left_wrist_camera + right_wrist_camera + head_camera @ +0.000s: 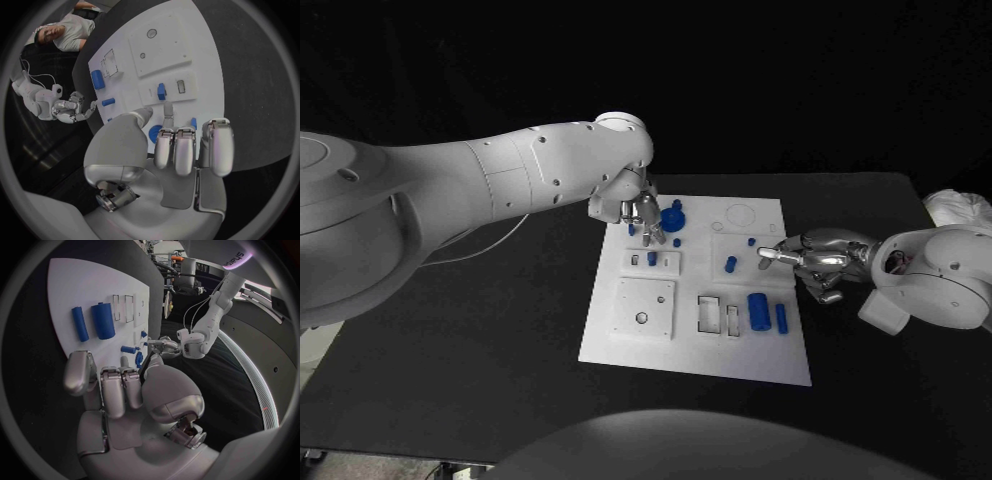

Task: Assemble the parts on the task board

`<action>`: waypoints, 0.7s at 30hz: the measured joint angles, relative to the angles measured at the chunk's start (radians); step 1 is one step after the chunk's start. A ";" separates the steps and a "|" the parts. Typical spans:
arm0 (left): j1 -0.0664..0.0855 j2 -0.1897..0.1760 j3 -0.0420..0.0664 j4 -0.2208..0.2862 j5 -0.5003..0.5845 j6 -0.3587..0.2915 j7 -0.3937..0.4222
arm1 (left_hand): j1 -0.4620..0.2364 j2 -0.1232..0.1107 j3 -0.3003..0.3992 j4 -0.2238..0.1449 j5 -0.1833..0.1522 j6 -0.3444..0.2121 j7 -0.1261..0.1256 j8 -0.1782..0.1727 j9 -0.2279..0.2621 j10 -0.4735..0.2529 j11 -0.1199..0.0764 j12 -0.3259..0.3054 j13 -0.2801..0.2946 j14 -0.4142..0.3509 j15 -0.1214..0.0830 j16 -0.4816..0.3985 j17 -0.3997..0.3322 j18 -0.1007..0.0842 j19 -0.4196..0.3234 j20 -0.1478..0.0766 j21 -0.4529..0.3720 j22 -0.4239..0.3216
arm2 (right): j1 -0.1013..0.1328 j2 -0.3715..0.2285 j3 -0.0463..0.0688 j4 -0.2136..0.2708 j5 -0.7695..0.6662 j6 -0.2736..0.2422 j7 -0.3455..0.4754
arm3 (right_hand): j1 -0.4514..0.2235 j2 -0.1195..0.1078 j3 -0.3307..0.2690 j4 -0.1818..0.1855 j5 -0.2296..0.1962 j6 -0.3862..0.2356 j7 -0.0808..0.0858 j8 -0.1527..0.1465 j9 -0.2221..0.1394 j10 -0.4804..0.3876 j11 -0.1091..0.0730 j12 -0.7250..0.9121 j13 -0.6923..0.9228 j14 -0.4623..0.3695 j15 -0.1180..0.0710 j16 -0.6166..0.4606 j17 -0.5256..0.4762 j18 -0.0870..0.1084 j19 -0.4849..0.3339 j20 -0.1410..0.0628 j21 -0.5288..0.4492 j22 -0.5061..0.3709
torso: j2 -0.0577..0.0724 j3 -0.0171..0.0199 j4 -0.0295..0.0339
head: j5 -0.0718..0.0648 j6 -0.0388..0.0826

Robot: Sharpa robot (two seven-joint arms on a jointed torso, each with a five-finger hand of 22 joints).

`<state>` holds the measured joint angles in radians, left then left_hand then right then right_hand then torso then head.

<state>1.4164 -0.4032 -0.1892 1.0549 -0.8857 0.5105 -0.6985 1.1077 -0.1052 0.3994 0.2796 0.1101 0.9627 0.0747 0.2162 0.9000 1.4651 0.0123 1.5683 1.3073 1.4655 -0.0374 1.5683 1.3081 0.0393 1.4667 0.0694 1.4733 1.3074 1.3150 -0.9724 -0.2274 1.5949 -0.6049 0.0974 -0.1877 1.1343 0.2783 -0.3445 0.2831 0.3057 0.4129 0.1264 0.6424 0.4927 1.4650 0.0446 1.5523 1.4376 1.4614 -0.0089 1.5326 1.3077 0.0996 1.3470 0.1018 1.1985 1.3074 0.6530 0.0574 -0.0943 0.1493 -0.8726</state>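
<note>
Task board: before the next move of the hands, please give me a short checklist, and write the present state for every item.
1. The task board lies flat on the black table: ok.
2. The left hand is above the far left part of the board, near the round blue part: ok.
3. The left hand holds a part: cannot tell; its fingers hide what is under them.
4. The right hand is at the board's right edge, holding nothing: ok, its fingers look empty.
5. The thick blue cylinder and the thin blue cylinder lie side by side, not yet placed: ok.
6. The two rectangular slots are free: ok.
</note>
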 measured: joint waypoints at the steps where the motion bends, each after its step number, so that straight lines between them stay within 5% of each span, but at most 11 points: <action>1: -0.002 0.000 0.000 0.000 -0.001 0.000 0.000 | 0.000 0.000 0.000 0.000 0.000 0.000 0.000 0.000 0.000 0.000 0.000 0.000 0.000 0.000 0.000 0.000 0.000 0.000 0.000 0.000 -0.002 0.000 | 0.000 0.000 0.000 0.000 0.000 0.000 0.000 | 0.000 0.000 0.000 0.000 0.000 0.000 0.000 0.000 0.000 0.000 0.000 0.000 0.000 0.000 0.000 0.000 0.000 0.000 0.000 0.000 -0.005 0.000 | 0.000 0.0000 0.0000 | 0.000 0.000; 21: -0.032 -0.001 0.000 -0.002 -0.005 -0.004 0.000 | 0.004 0.004 0.019 0.003 0.004 0.000 0.000 0.000 0.005 0.004 -0.004 0.000 0.001 0.000 0.000 0.000 0.000 0.000 0.000 0.000 -0.012 0.000 | 0.000 -0.004 0.000 0.001 0.001 0.001 0.000 | -0.003 -0.003 0.000 0.000 0.000 0.000 0.000 0.000 0.000 0.000 0.000 -0.005 0.000 0.000 0.000 -0.006 0.000 0.000 -0.008 0.000 -0.010 0.000 | 0.001 -0.0002 0.0003 | -0.006 0.000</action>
<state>1.3842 -0.4042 -0.1895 1.0532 -0.8907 0.5068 -0.6985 1.1116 -0.1012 0.4183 0.2826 0.1141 0.9628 0.0748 0.2162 0.9050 1.4686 0.0087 1.5683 1.3079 1.4655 -0.0374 1.5683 1.3079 0.0393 1.4667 0.0694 1.4618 1.3073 1.3146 -0.9768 -0.2272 1.5955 -0.6041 0.0984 -0.1875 1.1315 0.2756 -0.3445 0.2831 0.3057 0.4129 0.1264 0.6424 0.4927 1.4650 0.0449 1.5472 1.4379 1.4613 -0.0089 1.5265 1.3075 0.0995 1.3393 0.1018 1.1886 1.3073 0.6543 0.0572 -0.0941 0.1434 -0.8726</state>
